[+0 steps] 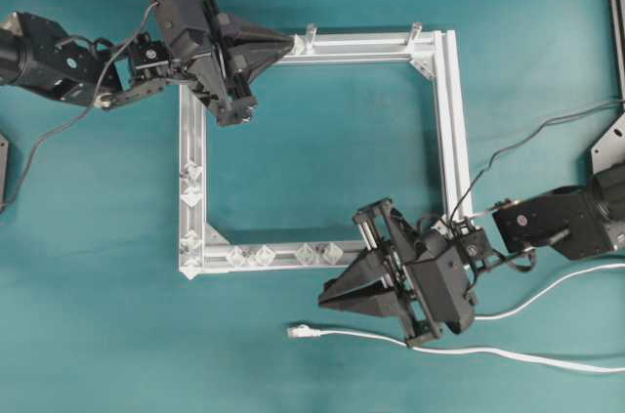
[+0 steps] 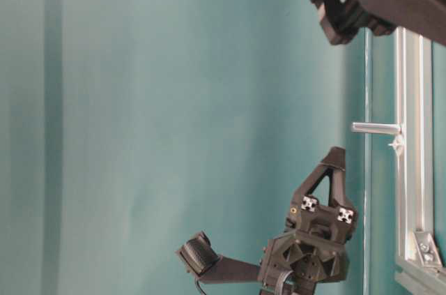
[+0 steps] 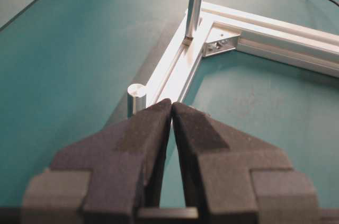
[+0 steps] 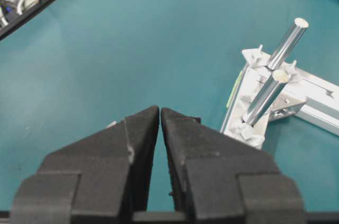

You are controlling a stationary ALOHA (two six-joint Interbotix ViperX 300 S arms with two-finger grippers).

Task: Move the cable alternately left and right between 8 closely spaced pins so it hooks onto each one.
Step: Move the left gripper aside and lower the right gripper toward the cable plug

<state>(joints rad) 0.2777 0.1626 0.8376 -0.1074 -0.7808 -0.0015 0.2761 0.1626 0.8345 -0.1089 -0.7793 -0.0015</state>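
The cable lies loose on the teal table along the front, its plug pointing left. Just above it hovers my right gripper, shut with nothing between its fingers; the cable is apart from them. The pins, whitish diamond studs, sit along the frame's left rail and its bottom rail. My left gripper is at the frame's top left corner, shut and empty, its tips over the top rail beside a grey post.
The square aluminium frame fills the middle. Two grey posts stand on its top rail. In the right wrist view a frame corner with white studs and two metal rods shows to the right. Black wires trail to the right arm.
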